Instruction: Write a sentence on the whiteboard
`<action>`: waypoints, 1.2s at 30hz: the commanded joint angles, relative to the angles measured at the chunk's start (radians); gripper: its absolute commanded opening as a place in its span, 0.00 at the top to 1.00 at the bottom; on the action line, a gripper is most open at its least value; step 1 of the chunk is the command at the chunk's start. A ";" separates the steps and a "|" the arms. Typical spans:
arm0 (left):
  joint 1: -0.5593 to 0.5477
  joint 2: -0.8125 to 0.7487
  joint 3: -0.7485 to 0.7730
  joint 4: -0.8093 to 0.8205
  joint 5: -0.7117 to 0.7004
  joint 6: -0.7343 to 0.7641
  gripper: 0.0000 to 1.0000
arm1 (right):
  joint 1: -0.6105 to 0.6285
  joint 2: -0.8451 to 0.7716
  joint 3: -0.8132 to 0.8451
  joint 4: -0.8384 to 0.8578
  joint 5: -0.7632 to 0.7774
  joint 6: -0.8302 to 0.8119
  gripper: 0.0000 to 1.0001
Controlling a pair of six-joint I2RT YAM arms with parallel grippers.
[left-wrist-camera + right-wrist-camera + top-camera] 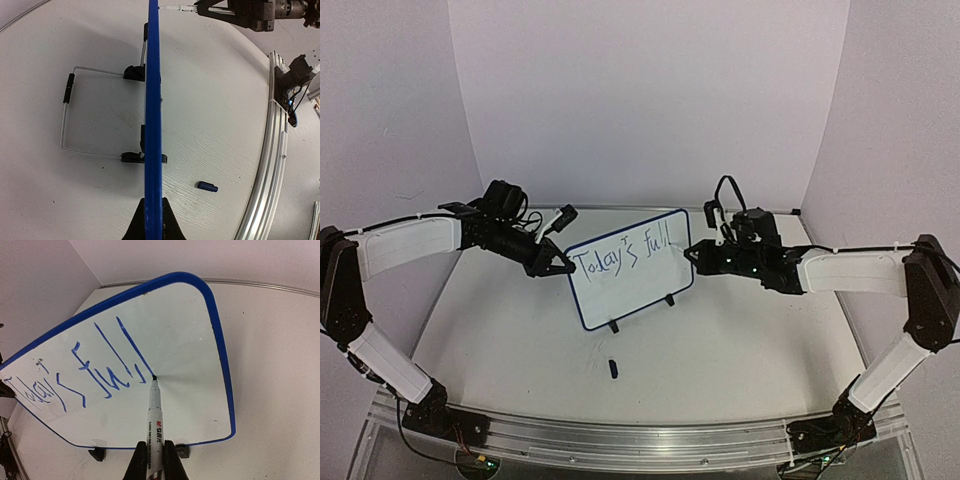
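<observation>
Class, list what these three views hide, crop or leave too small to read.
Left wrist view: the whiteboard is edge-on, so the sentence is hidden.
Right wrist view: the frame's left edge crops the whiteboard's left end; the right gripper hides the marker's rear.
Top view: the whiteboard hides its wire stand; the marker is too small to see.

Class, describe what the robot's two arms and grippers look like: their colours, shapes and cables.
The left arm and the right arm both have boxy white link covers joined by black joints, on black bases. Thin black wires run along them, and a black cable loops above the right wrist. The left gripper and the right gripper are black, each tapering to two pointed fingers.
</observation>
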 commanded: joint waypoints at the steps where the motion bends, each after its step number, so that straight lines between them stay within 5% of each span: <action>1: -0.019 0.034 0.012 -0.047 -0.045 0.015 1.00 | -0.003 0.014 -0.002 0.024 0.032 0.006 1.00; 14: -0.019 0.026 0.012 -0.047 -0.044 0.015 1.00 | -0.003 -0.024 0.025 -0.009 0.052 -0.012 1.00; 25: -0.022 0.021 0.014 -0.047 -0.047 0.011 1.00 | -0.003 -0.306 -0.056 -0.136 0.023 -0.021 1.00; 36: -0.031 0.013 0.014 -0.043 -0.049 0.003 1.00 | 0.044 -0.377 -0.096 -0.158 0.001 0.002 1.00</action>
